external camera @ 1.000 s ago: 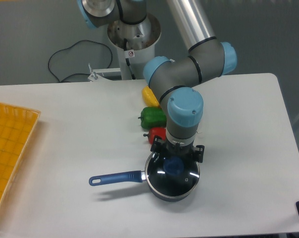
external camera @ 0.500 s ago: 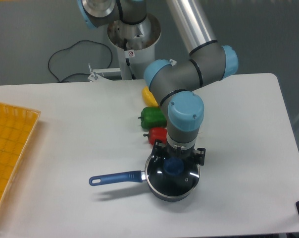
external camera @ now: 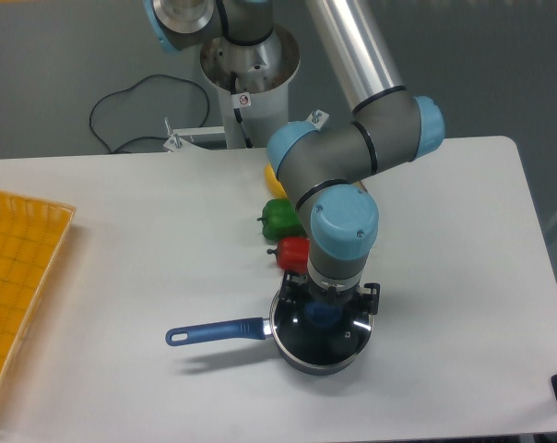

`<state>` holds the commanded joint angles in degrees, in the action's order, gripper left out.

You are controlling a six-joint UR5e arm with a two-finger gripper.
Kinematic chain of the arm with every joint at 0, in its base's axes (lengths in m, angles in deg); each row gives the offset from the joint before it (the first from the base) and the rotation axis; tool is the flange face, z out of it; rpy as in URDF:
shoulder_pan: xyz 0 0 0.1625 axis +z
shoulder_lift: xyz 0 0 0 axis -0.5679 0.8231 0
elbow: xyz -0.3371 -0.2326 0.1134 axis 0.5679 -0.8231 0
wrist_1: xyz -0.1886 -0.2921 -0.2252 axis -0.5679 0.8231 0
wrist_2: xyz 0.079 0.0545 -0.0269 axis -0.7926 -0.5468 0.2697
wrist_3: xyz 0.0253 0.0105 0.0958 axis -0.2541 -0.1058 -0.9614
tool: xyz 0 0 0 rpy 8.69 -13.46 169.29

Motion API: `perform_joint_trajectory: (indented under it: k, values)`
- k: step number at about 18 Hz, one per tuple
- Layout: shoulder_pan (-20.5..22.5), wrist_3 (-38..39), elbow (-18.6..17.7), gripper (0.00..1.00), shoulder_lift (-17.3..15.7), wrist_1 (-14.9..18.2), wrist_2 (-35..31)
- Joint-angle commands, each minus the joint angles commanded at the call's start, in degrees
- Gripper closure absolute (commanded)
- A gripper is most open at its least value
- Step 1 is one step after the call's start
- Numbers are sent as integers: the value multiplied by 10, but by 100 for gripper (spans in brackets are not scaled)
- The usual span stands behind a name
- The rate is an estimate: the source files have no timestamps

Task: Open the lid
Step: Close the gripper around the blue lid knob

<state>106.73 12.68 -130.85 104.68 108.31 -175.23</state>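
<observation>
Glass and a thin metal rim make up the lid (external camera: 338, 340), which sits flat on the dark saucepan (external camera: 302, 355) near the front edge of the table (external camera: 463, 277), a little right of centre; you can see its blue knob (external camera: 323, 314) at the middle, partly covered by the tool above it; the clear dome shows a few bright reflections and the dark pan inside through it. Your gripper (external camera: 325, 309) hangs straight down over that knob, presumably because the knob is the only part that offers a grip for a vertical lift; its fingers are down at knob level, but from this angle you cannot tell whether they have closed on it or stand apart around it. The pan's long blue handle (external camera: 214, 330) points left, clear of the arm; red (external camera: 293, 251), green (external camera: 280, 218) and yellow (external camera: 274, 178) peppers lie just behind the pan; an orange tray (external camera: 20, 268) sits at the far left.
</observation>
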Motion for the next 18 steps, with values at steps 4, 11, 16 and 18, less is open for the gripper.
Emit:
perform_joint_trajectory:
  k: [4, 11, 16, 18]
  values:
    - [-1, 0, 0, 0, 2, 0, 3]
    - [-2, 1, -5, 11, -3, 1, 4]
    - [-2, 1, -6, 17, -4, 2, 4]
    - [-2, 1, -6, 18, -4, 2, 4]
